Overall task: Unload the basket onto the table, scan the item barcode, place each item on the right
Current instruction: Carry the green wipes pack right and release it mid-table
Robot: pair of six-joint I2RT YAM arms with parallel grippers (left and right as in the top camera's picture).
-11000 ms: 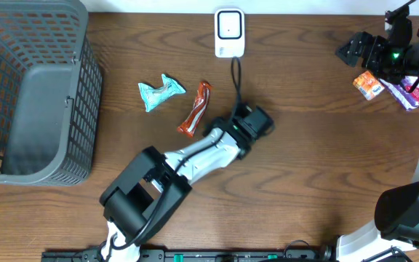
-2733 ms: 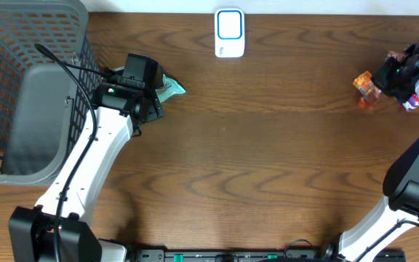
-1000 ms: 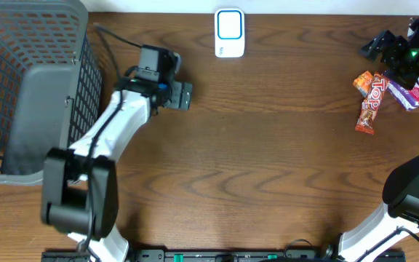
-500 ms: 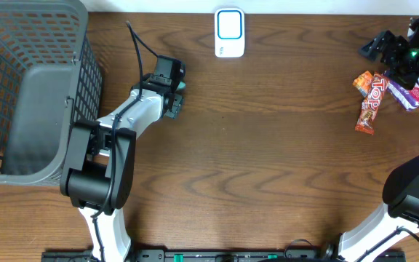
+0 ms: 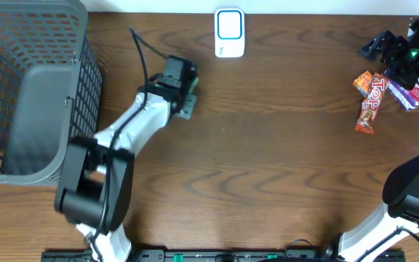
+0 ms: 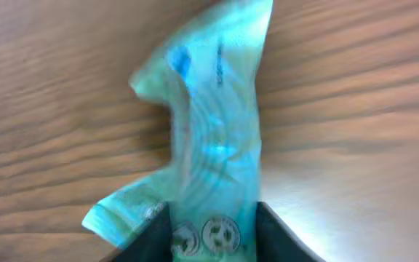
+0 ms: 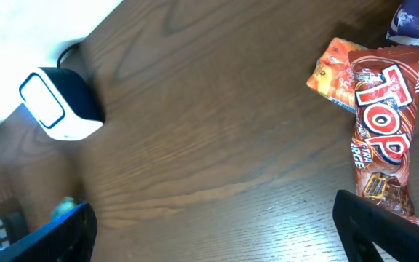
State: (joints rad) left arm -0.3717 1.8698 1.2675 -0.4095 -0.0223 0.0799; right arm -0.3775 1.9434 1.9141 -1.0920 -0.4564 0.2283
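Observation:
A crumpled teal snack packet [image 6: 209,124] is held above the wooden table and fills the left wrist view. My left gripper [image 6: 213,222] has a dark finger pressed against each side of its near end, shut on it. Seen from overhead, the left gripper [image 5: 182,89] covers the packet, left of and below the white barcode scanner [image 5: 229,33]. The scanner [image 7: 58,106] also appears at the upper left of the right wrist view. My right gripper [image 7: 217,236] is open over bare wood at the far right of the table [image 5: 382,47], holding nothing.
A grey mesh basket [image 5: 28,87] stands at the left edge. Beside the right gripper lie a red TOP bar [image 5: 369,104], an orange packet [image 5: 362,78] and a purple packet [image 5: 407,96]. The scanner's cable runs off the table's back.
My left gripper has gone from partly open to shut on the teal packet and has shifted slightly right. The right arm has shifted and come down a little.

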